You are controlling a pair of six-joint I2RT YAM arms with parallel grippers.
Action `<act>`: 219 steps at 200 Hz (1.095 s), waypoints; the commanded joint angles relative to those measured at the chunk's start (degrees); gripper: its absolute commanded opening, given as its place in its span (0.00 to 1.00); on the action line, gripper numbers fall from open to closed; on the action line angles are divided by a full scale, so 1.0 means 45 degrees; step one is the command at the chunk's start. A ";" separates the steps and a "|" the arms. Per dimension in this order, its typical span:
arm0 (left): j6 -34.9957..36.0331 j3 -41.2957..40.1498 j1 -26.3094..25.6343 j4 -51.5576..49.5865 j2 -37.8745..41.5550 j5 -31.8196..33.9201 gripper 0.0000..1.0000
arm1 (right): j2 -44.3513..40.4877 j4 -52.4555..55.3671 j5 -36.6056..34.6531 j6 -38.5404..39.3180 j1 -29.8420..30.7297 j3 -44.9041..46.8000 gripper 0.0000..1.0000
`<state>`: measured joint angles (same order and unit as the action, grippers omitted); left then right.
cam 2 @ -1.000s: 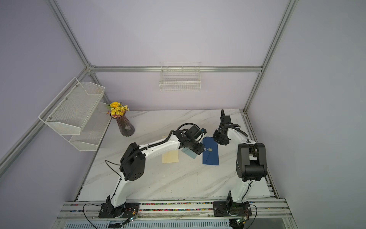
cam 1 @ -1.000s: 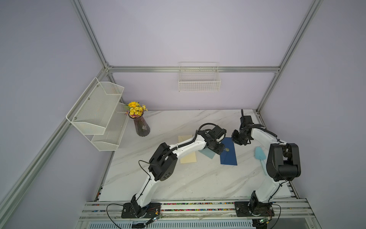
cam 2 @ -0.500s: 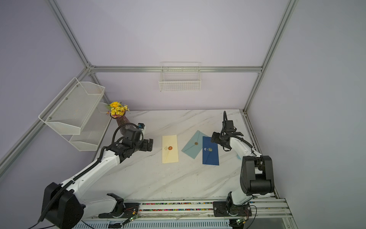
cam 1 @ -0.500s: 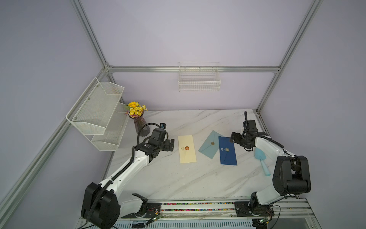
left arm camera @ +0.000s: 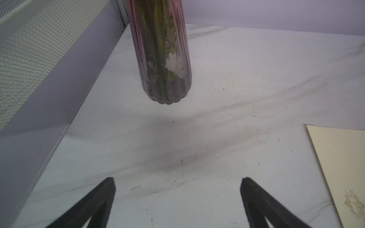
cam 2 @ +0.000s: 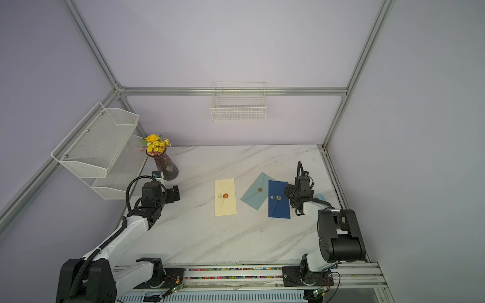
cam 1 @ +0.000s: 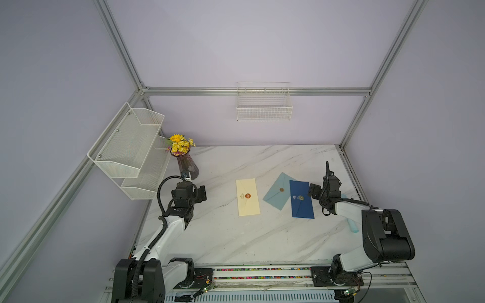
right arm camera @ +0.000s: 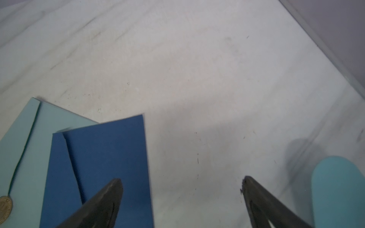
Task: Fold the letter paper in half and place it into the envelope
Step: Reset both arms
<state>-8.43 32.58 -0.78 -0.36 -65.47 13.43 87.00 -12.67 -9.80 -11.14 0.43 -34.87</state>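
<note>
Your left gripper [left arm camera: 177, 180] and right gripper [right arm camera: 181, 180] have drawn back toward the tabletop's side edges, jaws wide and empty. Mid-tabletop, the dark blue envelope [cam 1: 301, 200] lies shut, overlapping the light blue envelope [cam 1: 277, 191]. No letter paper shows, so it is likely inside and the task done.

The teal object [right arm camera: 339, 189] beside my right gripper [right arm camera: 181, 181] is cut off at the wrist view's edge. From above, my forearm [cam 1: 346, 208] hides most of it, so I cannot identify it.

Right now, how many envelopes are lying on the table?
3. A cream envelope lies alone in the middle; a light blue envelope lies to its right, its corner under a dark blue envelope nearest the right arm. None appears hidden.
</note>
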 commanded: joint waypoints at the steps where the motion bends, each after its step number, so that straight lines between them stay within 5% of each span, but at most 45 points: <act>1: 0.0187 -0.0500 0.0708 0.3274 -0.0645 -0.0677 1.00 | 0.0135 -0.3708 -0.0129 0.1101 0.0022 0.0574 0.97; 48: 0.0458 -0.2182 0.0968 0.8843 -0.2539 -0.1077 1.00 | 0.0673 -0.6887 -0.0190 0.1332 0.0021 0.1995 0.97; 86: 0.0717 -0.2883 0.1204 1.2044 -0.4378 -0.1360 1.00 | 0.1126 -0.6903 0.0355 0.1407 0.0022 0.1629 0.97; 117: 0.1306 -0.2809 0.1193 1.2862 -0.5445 -0.2530 1.00 | 0.1572 -0.6772 0.0856 0.1284 0.0020 0.1260 0.97; 151: 0.1554 -0.2400 0.1188 1.1774 -0.5268 -0.3055 1.00 | 0.3313 -1.1164 0.0266 0.1663 0.0134 0.2522 0.97; 165: 0.1580 -0.2440 0.1171 1.1876 -0.5300 -0.3072 1.00 | 0.3093 -0.9326 -0.0010 0.1570 0.0159 0.1799 0.97; 219: 0.1598 -0.2433 0.1183 1.1877 -0.5306 -0.3063 1.00 | 0.3261 -0.9977 -0.0010 0.1640 0.0256 0.1978 0.97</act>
<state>-3.16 20.47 4.38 49.25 -90.00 0.78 102.10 -53.56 -8.86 -4.86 1.19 -25.41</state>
